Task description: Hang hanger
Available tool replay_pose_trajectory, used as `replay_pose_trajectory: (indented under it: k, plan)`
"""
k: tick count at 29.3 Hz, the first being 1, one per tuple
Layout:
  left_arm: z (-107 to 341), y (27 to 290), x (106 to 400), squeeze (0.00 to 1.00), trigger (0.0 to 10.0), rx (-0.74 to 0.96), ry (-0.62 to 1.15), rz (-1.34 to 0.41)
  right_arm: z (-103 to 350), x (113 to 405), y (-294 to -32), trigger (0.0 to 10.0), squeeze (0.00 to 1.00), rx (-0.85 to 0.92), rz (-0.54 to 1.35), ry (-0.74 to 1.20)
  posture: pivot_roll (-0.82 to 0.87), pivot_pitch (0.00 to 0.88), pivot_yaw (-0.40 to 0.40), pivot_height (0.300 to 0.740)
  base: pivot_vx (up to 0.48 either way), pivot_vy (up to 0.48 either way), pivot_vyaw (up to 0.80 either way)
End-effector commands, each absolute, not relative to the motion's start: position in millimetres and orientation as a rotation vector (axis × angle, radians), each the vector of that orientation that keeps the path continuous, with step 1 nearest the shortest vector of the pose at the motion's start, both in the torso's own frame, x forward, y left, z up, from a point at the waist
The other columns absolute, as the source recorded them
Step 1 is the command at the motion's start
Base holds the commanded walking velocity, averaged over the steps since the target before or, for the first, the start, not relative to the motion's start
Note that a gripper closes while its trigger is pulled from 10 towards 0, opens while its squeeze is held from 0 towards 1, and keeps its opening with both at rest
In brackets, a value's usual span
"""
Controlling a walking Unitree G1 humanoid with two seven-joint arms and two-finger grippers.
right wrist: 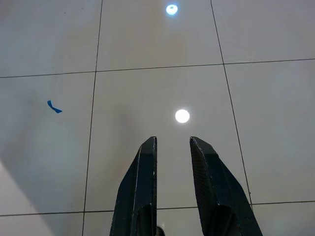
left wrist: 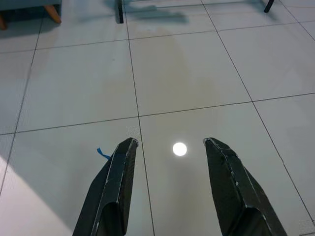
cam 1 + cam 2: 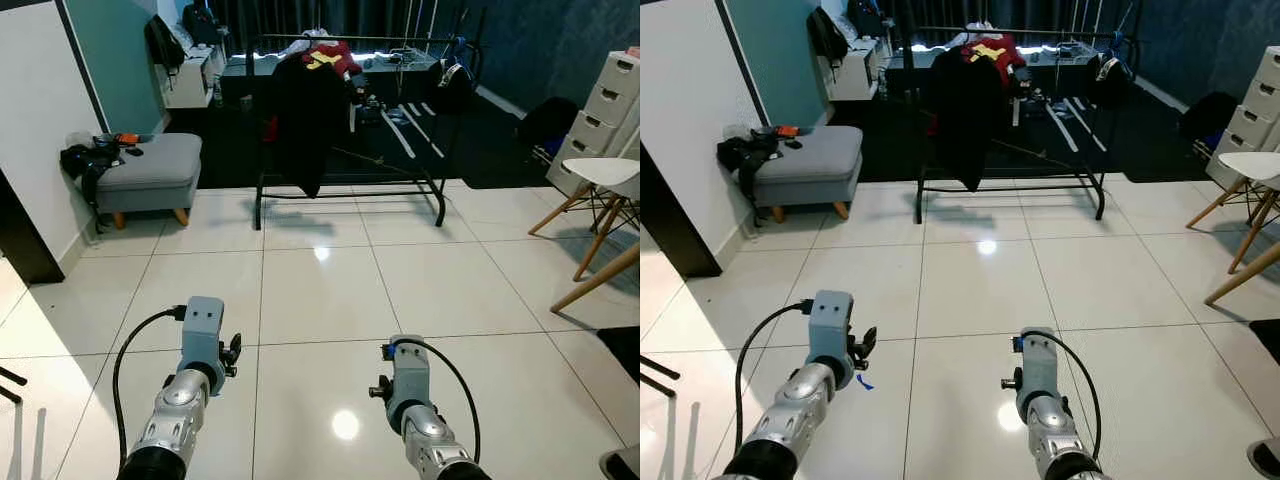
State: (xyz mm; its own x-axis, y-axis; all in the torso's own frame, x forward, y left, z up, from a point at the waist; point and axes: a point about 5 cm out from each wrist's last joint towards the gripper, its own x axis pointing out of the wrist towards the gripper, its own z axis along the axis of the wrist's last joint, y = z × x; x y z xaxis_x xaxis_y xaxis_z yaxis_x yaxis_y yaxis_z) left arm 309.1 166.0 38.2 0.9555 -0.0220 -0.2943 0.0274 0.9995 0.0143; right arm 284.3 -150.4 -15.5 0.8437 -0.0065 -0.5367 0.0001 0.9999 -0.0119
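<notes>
Left hand (image 2: 170,147) fingers apart, right hand (image 1: 172,142) narrowly parted, both empty over tiled floor (image 3: 320,300)

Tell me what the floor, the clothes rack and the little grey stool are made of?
The floor looks like glossy white ceramic tile: it has grout lines and mirrors the ceiling lights. The clothes rack seems to be thin black painted metal tubing. The grey stool looks padded and covered in matte fabric, with short legs that look like wood by their orange-brown colour.
</notes>
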Motion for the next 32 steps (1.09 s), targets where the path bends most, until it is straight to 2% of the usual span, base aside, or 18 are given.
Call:
replay_pose_trajectory:
  k: [1, 12, 32]
  plan:
    - [34.1, 165.9, 304.2, 0.0, 10.0, 0.0, 0.316, -0.014, -15.5, 283.4, -149.6, 10.0, 0.0, -0.01, 0.0, 0.555, 0.06, 0.021, 0.017, 0.74, 0.0, 0.0, 0.0]
    - [30.9, 165.6, 302.3, 0.0, 10.0, 0.02, 0.332, -0.014, -14.5, 285.0, -143.0, 10.0, 0.0, -0.038, 0.037, 0.556, 0.06, 0.008, 0.012, 0.74, 0.0, 0.0, 0.0]
    - [37.3, 158.8, 304.3, 0.0, 10.0, 0.076, 0.297, -0.089, -14.7, 284.0, -155.1, 10.0, 0.0, -0.002, -0.014, 0.552, 0.06, 0.008, 0.018, 0.74, 0.0, 0.0, -0.8]
